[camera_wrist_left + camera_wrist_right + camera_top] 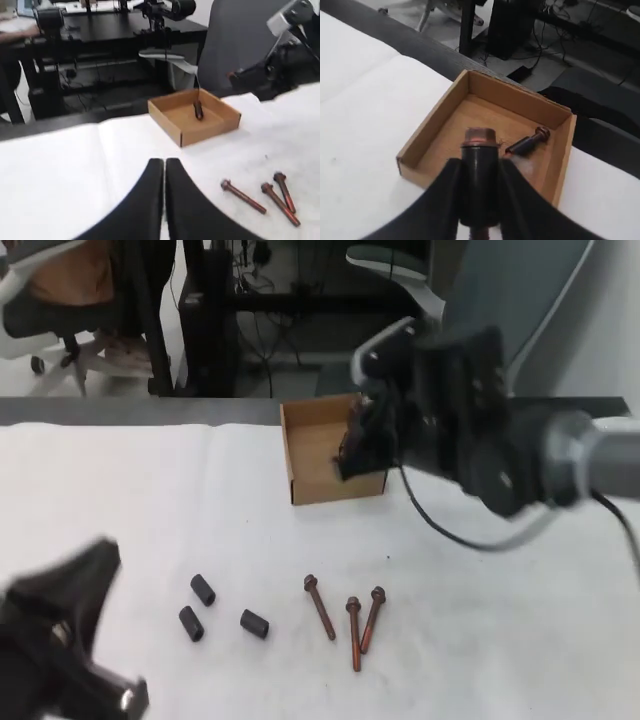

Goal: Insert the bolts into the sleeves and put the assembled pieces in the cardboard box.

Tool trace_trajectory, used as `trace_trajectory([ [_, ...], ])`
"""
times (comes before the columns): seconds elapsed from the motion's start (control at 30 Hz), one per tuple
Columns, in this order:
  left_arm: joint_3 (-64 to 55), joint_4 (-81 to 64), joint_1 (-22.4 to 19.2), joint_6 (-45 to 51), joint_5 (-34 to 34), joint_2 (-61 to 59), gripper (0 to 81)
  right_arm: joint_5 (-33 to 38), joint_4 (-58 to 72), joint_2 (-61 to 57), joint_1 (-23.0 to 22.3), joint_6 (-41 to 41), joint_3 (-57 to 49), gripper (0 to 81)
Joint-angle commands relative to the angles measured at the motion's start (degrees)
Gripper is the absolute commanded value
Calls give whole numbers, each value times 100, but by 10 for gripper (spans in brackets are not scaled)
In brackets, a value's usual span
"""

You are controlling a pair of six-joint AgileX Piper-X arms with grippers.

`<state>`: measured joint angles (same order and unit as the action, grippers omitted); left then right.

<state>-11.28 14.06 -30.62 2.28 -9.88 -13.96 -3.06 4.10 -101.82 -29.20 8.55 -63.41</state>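
Sleeved bolt [479, 175] between right jaws, over cardboard box [520, 100]

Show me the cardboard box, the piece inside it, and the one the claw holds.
cardboard box [315, 480]: high view, front wall.
piece inside box [521, 144]: right wrist view, sleeve.
held piece [479, 180]: right wrist view, sleeve.
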Motion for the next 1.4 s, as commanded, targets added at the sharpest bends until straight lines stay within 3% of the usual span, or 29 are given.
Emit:
trace_trajectory([
  [0.0, 365, -107, 24, 252, 90, 41, 17, 85, -654, -583, 36, 198, -888, 6],
  [0.13, 982, -602, 24, 622, 19, -23, 17, 95, -1559, -1375, 69, 214, -1941, 7],
  [0.17, 1063, -666, 24, 781, 43, -87, 17, 199, -1873, -1531, 71, 214, -2177, 57],
  [0.23, 1128, -665, 24, 960, 332, -275, 25, 406, -2427, -1699, 78, 214, -2509, 244],
  [0.33, 1128, -824, 24, 1256, 639, -733, 204, 380, -2931, -1699, 47, 164, -2648, 700],
  [0.43, 1085, -1318, 24, 1881, 333, -1443, 379, 55, -3316, -1578, -16, 151, -2648, 700],
  [0.5, 832, -1406, 24, 2131, 340, -1991, 428, 39, -3591, -1467, -24, 151, -2648, 700],
  [0.63, 15, -1376, 24, 2320, 379, -3416, 431, 39, -4136, -1246, -24, 151, -2648, 644],
  [0.9, -1935, 229, 24, 2923, 456, -6385, 431, 64, -5168, -903, 17, 151, -2637, 644],
  [0.97, -2246, 274, 24, 3177, 804, -6897, 431, 65, -5293, -829, 34, 151, -2597, 644],
  [1.03, -2455, 168, -6, 3300, 1110, -7262, 431, 65, -5316, -716, 47, 151, -2458, 644],
  [1.37, -2844, -149, -25, 3853, 1117, -7660, 431, 81, -4940, -116, 280, 43, -1097, 644],
])
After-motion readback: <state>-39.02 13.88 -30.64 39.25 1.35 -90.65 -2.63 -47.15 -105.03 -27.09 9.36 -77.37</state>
